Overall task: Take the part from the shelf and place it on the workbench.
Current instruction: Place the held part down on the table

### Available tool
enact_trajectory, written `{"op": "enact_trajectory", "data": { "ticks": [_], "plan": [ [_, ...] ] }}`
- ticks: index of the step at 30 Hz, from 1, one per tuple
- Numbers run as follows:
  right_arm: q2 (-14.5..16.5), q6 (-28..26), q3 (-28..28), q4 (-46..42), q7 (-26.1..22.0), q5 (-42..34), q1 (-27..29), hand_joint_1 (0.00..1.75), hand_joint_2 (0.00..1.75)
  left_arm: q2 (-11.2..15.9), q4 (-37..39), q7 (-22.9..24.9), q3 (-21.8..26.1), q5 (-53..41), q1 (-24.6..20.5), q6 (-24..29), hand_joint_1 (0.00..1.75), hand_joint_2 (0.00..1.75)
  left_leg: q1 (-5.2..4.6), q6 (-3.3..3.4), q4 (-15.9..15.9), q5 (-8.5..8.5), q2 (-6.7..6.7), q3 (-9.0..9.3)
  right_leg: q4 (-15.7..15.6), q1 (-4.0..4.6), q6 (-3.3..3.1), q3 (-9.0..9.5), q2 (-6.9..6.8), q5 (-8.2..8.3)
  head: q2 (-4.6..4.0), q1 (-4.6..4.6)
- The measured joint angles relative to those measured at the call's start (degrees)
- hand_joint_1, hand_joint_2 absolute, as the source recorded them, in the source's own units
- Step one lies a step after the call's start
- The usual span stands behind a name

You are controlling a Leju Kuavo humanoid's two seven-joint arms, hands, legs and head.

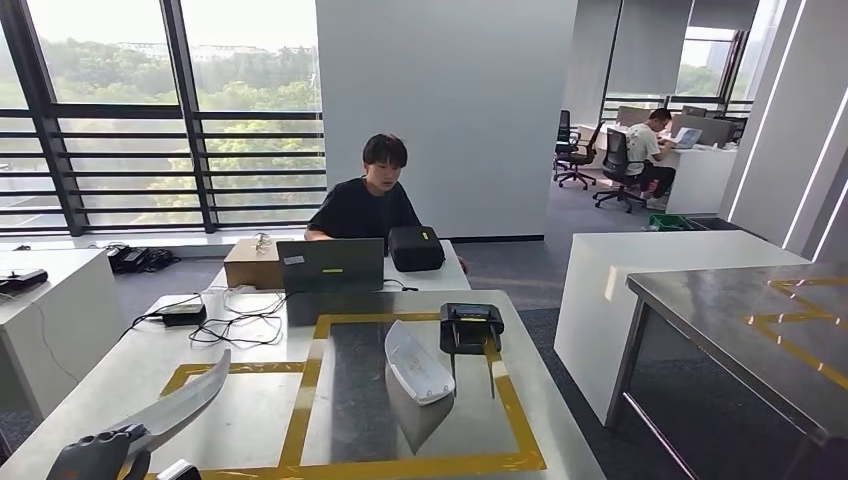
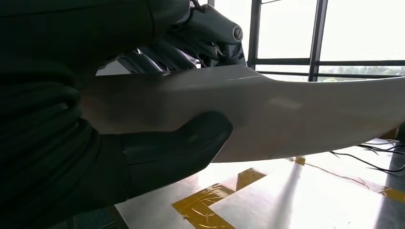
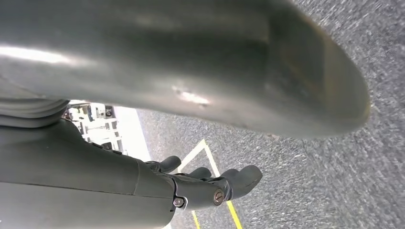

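White, curved part (image 2: 286, 114) sits pinched in my left robot hand (image 2: 157, 143), thumb under it and fingers (image 2: 167, 52) over it, above the yellow-taped surface (image 1: 250, 400). My right robot hand (image 3: 210, 183) hangs over grey floor (image 3: 334, 181), fingers loosely curled, holding nothing.

Head view overlooks the workbench (image 1: 250, 400); the left wrist view shares its yellow tape (image 2: 200, 207) closely.

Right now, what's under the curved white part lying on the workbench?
The white part lies on the workbench's reflective centre panel inside the yellow tape; its reflection shows beneath. Whatever sits directly under it is covered.
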Motion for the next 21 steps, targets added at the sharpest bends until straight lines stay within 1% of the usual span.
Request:
{"op": "enact_trajectory", "data": {
  "ticks": [1, 2, 3, 4, 5, 6, 7, 9, 10, 11, 12, 13, 14, 15, 16, 17, 18, 19, 20, 21],
  "plan": [
    [0.0, 0.0, 0.0, 0.0, 0.0, 0.0, 0.0, 0.00, 0.00, 0.1, 0.2, 0.8, 0.1, 0.0, 0.0, 0.0, 1.75, 1.75, 0.01, -0.08, 0.1, -0.30, -0.03, 0.31, 0.3, -0.08, 0.09, -0.83, 0.00, 1.03, 0.00, 0.03],
    [0.0, 0.0, 0.0, 0.0, 0.0, 0.0, 0.0, 0.00, 0.00, 0.2, 0.4, 1.6, 0.2, 0.0, 0.0, 0.0, 1.75, 1.75, 0.03, -0.21, 0.2, -0.65, -0.04, 0.69, -1.8, -0.17, 0.11, -0.45, -0.02, 3.17, 0.00, 0.06],
    [0.0, 0.0, 0.0, 0.0, 0.0, 0.0, 0.0, 0.00, 0.00, 0.4, 0.5, 2.3, 0.4, 0.0, 0.0, 0.0, 1.75, 1.75, 0.06, -0.42, 0.3, -1.06, -0.04, 1.10, -5.7, -0.26, 0.08, 0.90, -0.04, 5.93, 0.00, 0.08],
    [0.0, 0.0, 0.0, 0.0, 0.0, 0.0, 0.0, 0.00, 0.00, 0.6, 0.6, 2.9, 0.6, 0.0, -0.1, -0.1, 1.75, 1.75, 0.01, -0.72, 0.4, -1.47, -0.02, 1.43, -9.7, -0.24, -0.02, 2.53, -0.04, 7.89, 0.00, 0.06],
    [0.0, 0.0, 0.0, 0.0, 0.0, 0.0, 0.0, 0.00, 0.00, 0.8, 0.7, 3.2, 0.9, 0.1, -0.2, -0.2, 1.75, 1.75, -0.04, -1.06, 0.5, -1.84, -0.03, 1.64, -12.9, -0.15, -0.27, 3.97, -0.03, 9.11, 0.00, 0.05],
    [0.0, 0.0, 0.0, 0.0, 0.0, 0.0, 0.0, 0.00, 0.00, 1.0, 0.8, 3.2, 1.2, 0.3, -0.3, -0.3, 1.75, 1.75, -0.11, -1.40, 0.5, -2.09, -0.05, 1.76, -14.9, -0.04, -0.57, 4.88, -0.02, 9.43, 0.01, 0.00],
    [0.0, 0.0, 0.0, 0.0, 0.0, 0.0, 0.0, 0.00, 0.00, 1.2, 0.8, 2.8, 1.5, 0.5, -0.3, -0.5, 1.75, 1.75, -0.18, -1.73, 0.4, -2.21, -0.08, 1.81, -15.4, 0.10, -0.93, 5.20, 0.00, 9.01, 0.01, -0.06],
    [0.0, 0.0, 0.0, 0.0, 0.0, 0.0, 0.0, 0.00, 0.00, 1.5, 0.9, 1.2, 2.0, 0.9, -0.3, -1.1, 1.75, 1.75, -0.13, -2.37, 0.1, -2.41, -0.10, 2.00, -15.8, 0.09, -1.71, 5.53, -0.03, 8.85, 0.01, -0.11],
    [0.0, 0.0, 0.0, 0.0, 0.0, 0.0, 0.0, 0.00, 0.00, 1.7, 1.0, 0.3, 2.3, 1.1, -0.3, -1.4, 1.75, 1.75, -0.08, -2.69, 0.5, -2.76, -0.05, 1.92, -16.0, 0.01, -2.10, 5.84, -0.06, 8.78, 0.01, -0.16],
    [0.0, 0.1, 0.0, 0.0, 0.0, 0.0, -0.1, 0.00, 0.00, 1.8, 1.0, -0.5, 2.4, 1.2, -0.3, -1.5, 1.75, 1.75, -0.02, -2.97, 2.0, -3.56, 0.01, 1.28, -16.2, -0.09, -2.51, 6.22, -0.09, 8.70, 0.01, -0.22],
    [0.0, 0.1, 0.0, 0.0, 0.0, 0.0, -0.2, 0.00, 0.00, 1.9, 1.0, -1.1, 2.6, 1.3, -0.3, -1.5, 1.75, 1.75, 0.03, -3.21, 4.7, -4.82, 0.08, -0.09, -16.4, -0.16, -2.88, 6.57, -0.12, 8.57, 0.01, -0.29],
    [0.0, 0.1, 0.0, 0.0, 0.0, 0.0, -0.3, 0.00, 0.00, 1.9, 1.1, -1.6, 2.7, 1.3, -0.2, -1.6, 1.75, 1.75, 0.06, -3.37, 8.6, -6.31, 0.14, -2.08, -16.4, -0.14, -3.17, 6.81, -0.13, 8.36, 0.00, -0.39],
    [0.0, 0.2, 0.0, 0.0, 0.0, 0.0, -0.4, 0.00, 0.00, 1.9, 1.2, -2.0, 2.8, 1.3, 0.0, -1.6, 1.75, 1.75, 0.06, -3.49, 12.7, -7.62, 0.16, -4.44, -16.4, -0.11, -3.36, 7.01, -0.12, 8.14, 0.00, -0.43],
    [0.0, 0.4, 0.0, 0.0, 0.1, 0.0, -0.4, 0.00, 0.00, 1.9, 1.3, -2.1, 2.9, 1.4, 0.2, -1.7, 1.75, 1.75, 0.07, -3.55, 15.7, -8.14, 0.16, -6.44, -16.3, -0.09, -3.47, 7.24, -0.07, 7.90, 0.00, -0.45],
    [0.0, 0.5, 0.0, 0.0, 0.1, 0.0, -0.4, 0.00, 0.00, 1.9, 1.4, -2.2, 2.9, 1.4, 0.4, -1.7, 1.75, 1.75, 0.07, -3.52, 16.7, -7.49, 0.16, -7.55, -16.3, -0.08, -3.48, 7.56, 0.00, 7.62, 0.00, -0.50],
    [0.0, 0.6, 0.0, 0.0, 0.2, 0.0, -0.4, 0.00, 0.00, 1.9, 1.4, -2.3, 2.9, 1.4, 0.5, -1.8, 1.75, 1.75, 0.06, -3.41, 15.4, -5.66, 0.17, -7.50, -16.3, -0.07, -3.40, 7.97, 0.08, 7.28, 0.00, -0.53],
    [0.0, 0.7, 0.0, 0.0, 0.3, 0.0, -0.4, 0.00, 0.00, 1.9, 1.4, -2.4, 3.0, 1.4, 0.6, -1.8, 1.75, 1.75, 0.05, -3.22, 12.1, -3.01, 0.19, -6.39, -16.2, -0.07, -3.27, 8.46, 0.15, 6.90, 0.00, -0.56],
    [0.0, 0.8, 0.0, 0.0, 0.3, 0.0, -0.4, 0.00, 0.00, 1.9, 1.4, -2.4, 3.0, 1.4, 0.5, -1.9, 1.75, 1.75, 0.02, -2.99, 8.0, -0.59, 0.23, -4.82, -16.1, -0.07, -3.09, 8.92, 0.19, 6.49, 0.00, -0.60],
    [0.0, 0.8, 0.0, 0.0, 0.3, 0.0, -0.5, 0.00, 0.00, 1.9, 1.4, -2.5, 3.1, 1.3, 0.4, -2.0, 1.75, 1.75, -0.10, -2.77, 4.3, 0.96, 0.26, -3.19, -16.0, 0.02, -2.83, 9.21, 0.22, 6.11, 0.00, -0.63],
    [0.0, 0.9, 0.0, 0.0, 0.3, 0.0, -0.6, 0.00, 0.00, 1.9, 1.5, -2.6, 3.2, 1.3, 0.3, -2.1, 1.75, 1.75, -0.19, -2.52, 1.9, 1.60, 0.25, -2.09, -15.9, 0.11, -2.54, 9.34, 0.24, 5.85, 0.00, -0.61]
  ]
}}
